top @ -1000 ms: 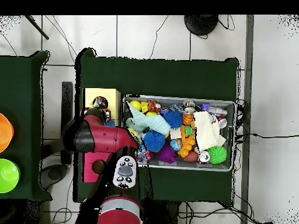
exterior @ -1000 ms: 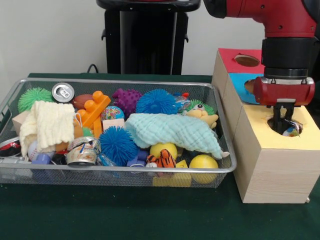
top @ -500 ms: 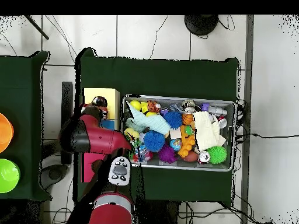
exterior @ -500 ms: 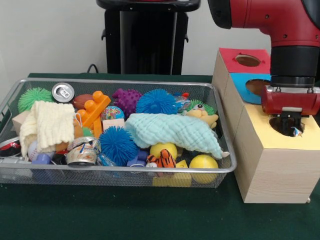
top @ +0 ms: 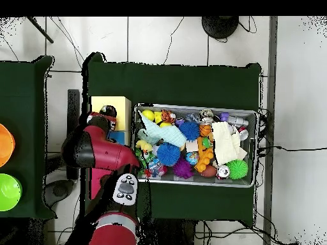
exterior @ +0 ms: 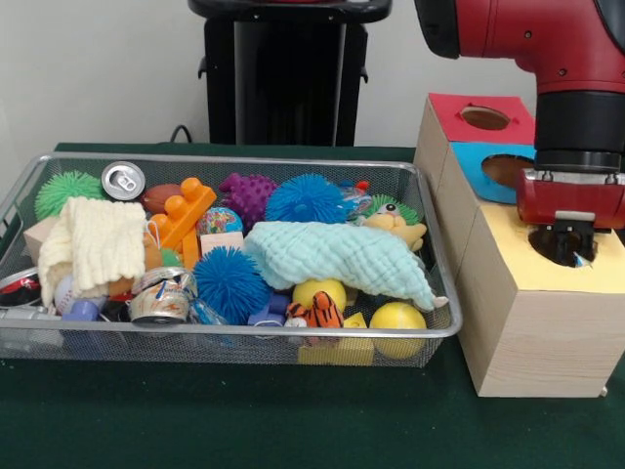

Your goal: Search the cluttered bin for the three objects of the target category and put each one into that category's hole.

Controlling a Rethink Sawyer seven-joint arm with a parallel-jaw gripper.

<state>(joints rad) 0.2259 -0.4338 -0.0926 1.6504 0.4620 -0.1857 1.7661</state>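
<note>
1. Fingers of the gripper (exterior: 566, 246) reach down into the yellow hole (exterior: 547, 240) of the wooden box (exterior: 532, 332); its shadow hides whether they are open or closed.
2. A small pale scrap (exterior: 583, 259), perhaps the carried thing, shows at the rim; it may snag there.
3. The front view shows this hole; from overhead it shows just beyond the arm (top: 96, 150), while the bin (top: 254, 115) lies plain.
</note>
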